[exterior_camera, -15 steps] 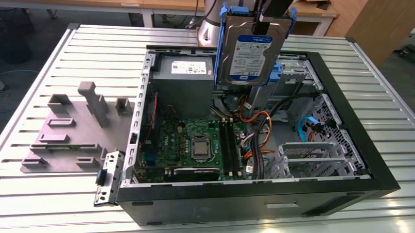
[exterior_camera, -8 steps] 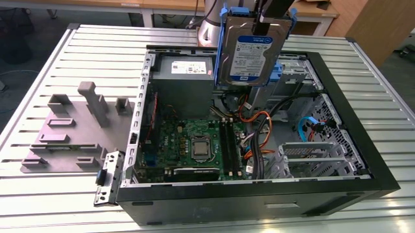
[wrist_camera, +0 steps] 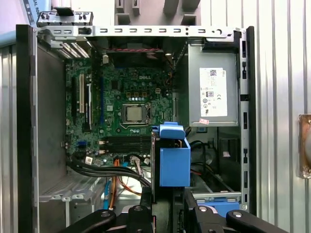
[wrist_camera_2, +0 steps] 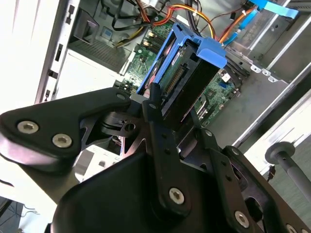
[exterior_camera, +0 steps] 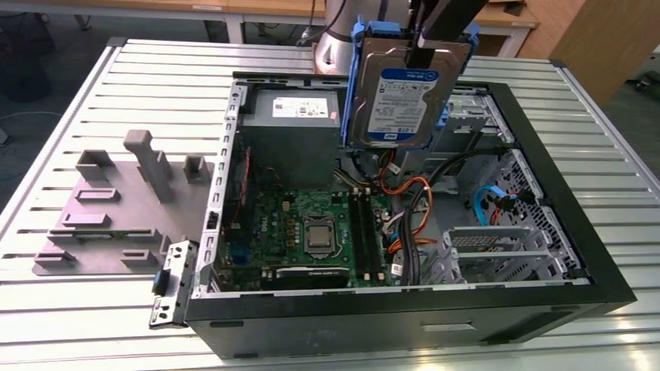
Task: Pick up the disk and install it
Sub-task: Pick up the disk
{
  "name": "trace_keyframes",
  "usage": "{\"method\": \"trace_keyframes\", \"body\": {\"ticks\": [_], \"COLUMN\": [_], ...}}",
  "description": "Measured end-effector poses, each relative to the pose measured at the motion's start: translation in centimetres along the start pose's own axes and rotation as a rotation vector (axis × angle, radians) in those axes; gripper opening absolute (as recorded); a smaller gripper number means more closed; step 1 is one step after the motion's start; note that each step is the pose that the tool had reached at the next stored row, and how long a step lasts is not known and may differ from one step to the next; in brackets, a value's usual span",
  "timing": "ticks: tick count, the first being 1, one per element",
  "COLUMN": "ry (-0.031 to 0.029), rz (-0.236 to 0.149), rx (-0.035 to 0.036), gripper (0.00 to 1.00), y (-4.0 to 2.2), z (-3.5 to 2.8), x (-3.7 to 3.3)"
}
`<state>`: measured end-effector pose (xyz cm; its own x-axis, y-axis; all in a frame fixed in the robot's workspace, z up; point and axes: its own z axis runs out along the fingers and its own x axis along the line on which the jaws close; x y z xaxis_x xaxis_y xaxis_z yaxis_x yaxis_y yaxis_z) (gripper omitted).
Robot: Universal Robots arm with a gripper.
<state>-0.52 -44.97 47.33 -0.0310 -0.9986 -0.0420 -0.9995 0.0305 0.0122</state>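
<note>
Above the open computer case (exterior_camera: 577, 232): the disk (exterior_camera: 397, 97) hung upright in the air, label toward the exterior view, its blue carrier frame showing at the edges.
Claw: the gripper (exterior_camera: 422, 54) was closed on the disk's upper end. In the second wrist view a black finger (wrist_camera_2: 154, 104) lay flat against the drive's face with no gap visible.
Beneath the load: the motherboard (exterior_camera: 309, 232) and a tangle of orange and black cables (exterior_camera: 413, 193) lay under the drive. The grey power supply (exterior_camera: 294, 108) stood just beside it, toward the exterior view's left.
Drive cage (exterior_camera: 477, 112): it stood at the exterior view's lower right; how free it was could not be told.
Risk, slip: the hold covered one end only, so a jolt could swing or drop the drive onto the board.
Risk, snag: the cables lay near the likely path and could catch the carrier frame.
Risk, jam: a tilted carrier could bind against the cage's metal rails.
Off to one side: a grey fixture block (exterior_camera: 113, 209) rested on the slatted table (exterior_camera: 62, 116).
</note>
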Motion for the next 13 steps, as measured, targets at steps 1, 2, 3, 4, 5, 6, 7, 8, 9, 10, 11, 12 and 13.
{"method": "trace_keyframes", "body": {"ticks": [1, 2, 3, 4, 5, 6, 7, 8, 9, 10, 11, 12, 13], "ry": [0.0, -0.0001, -0.0001, 0.0, 0.0, 0.0, 0.0002, 0.0001, 0.0, 0.0, 0.0, 0.0001, 0.0], "rz": [0.0, 0.0, 0.0, 0.0, 0.0, 0.0, 0.0, 0.0, 0.0, 0.0, 0.0, 0.0, 0.0], "rx": [0.0, 0.0001, 0.0001, 0.0001, 0.0, 0.0, -0.0001, 0.0, 0.0, 0.0, 0.0, 0.0, 0.0], "gripper": [0.35, 0.35, 0.35, 0.35, 0.35, 0.35, 0.35, 0.35, 0.35, 0.35, 0.35, 0.35, 0.35], "y": [-0.01, -0.01, 0.0, -0.01, -0.01, -0.01, -0.01, -0.01, -0.01, -0.01, -0.01, -0.01, -0.01], "z": [-0.01, -0.01, -0.01, -0.01, -0.01, -0.01, -0.02, -0.01, -0.01, -0.01, -0.01, -0.02, -0.02], "x": [0.16, 0.28, 0.3, 0.3, 0.3, 0.3, 0.31, 0.31, 0.31, 0.31, 0.34, 0.36, 0.37]}}
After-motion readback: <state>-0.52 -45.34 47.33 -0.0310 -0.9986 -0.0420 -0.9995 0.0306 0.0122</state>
